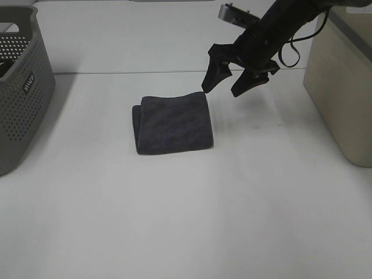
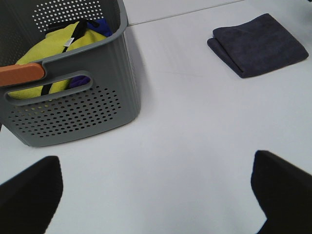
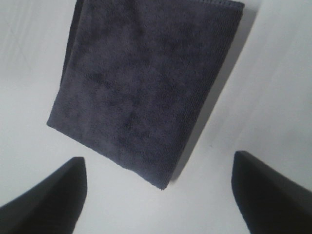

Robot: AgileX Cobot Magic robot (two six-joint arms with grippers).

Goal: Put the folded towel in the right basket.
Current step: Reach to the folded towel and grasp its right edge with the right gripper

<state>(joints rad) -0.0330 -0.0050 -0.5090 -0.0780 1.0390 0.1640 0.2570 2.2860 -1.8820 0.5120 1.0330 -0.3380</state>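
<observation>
The folded dark grey towel [image 1: 172, 124] lies flat on the white table, mid-table; it also shows in the left wrist view [image 2: 258, 45] and fills the right wrist view [image 3: 141, 87]. My right gripper [image 1: 228, 84] is open and empty, hovering just above and beyond the towel's far right corner, not touching it. Its fingers [image 3: 48, 200] are by the towel's far right corner. The beige right basket [image 1: 343, 81] stands at the right edge. My left gripper [image 2: 156, 195] is open and empty, out of the high view.
A grey perforated basket [image 1: 20, 87] stands at the left; the left wrist view shows yellow and blue cloths [image 2: 53, 48] inside it and an orange handle piece [image 2: 22, 74]. Bare table lies in front of the towel.
</observation>
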